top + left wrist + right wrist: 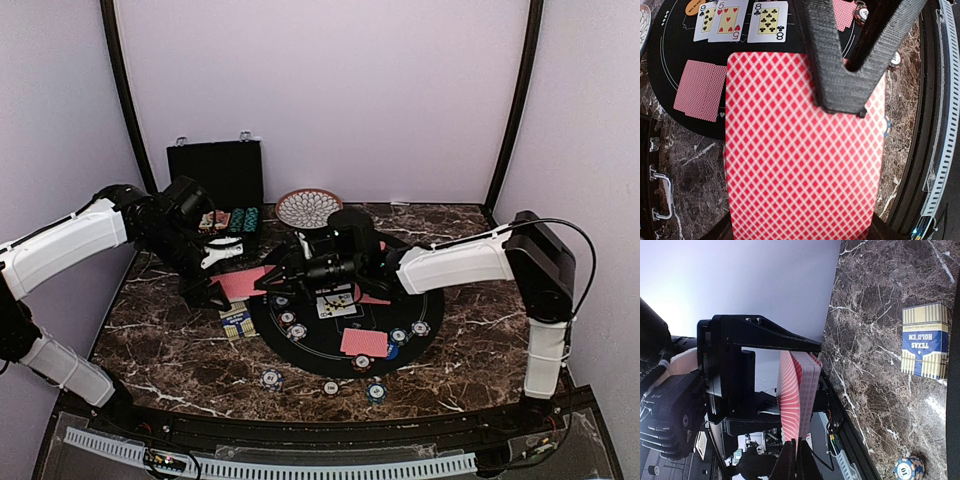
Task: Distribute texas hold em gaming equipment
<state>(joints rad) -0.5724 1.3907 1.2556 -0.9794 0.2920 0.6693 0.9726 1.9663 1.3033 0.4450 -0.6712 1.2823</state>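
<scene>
A deck of red-backed playing cards (800, 165) is clamped in my left gripper (800, 235), held above the marble left of the black round mat (300, 355). My right gripper (842, 106) reaches across from the right. Its fingers are shut on the edge of the top card (790, 390), which bows away from the deck (810, 385). Three face-up cards (727, 20) and two face-down cards (699, 90) lie on the mat, with an orange button disc (695, 7) beside them. Another face-down pair (363, 342) lies nearer. Striped poker chips (271, 378) sit around the mat's front.
A blue and gold card box (925, 340) lies on the marble under the deck. A patterned round dish (308, 208) and an open black case (215, 175) holding chip stacks stand at the back. A grey rail (940, 100) runs along the table's near edge.
</scene>
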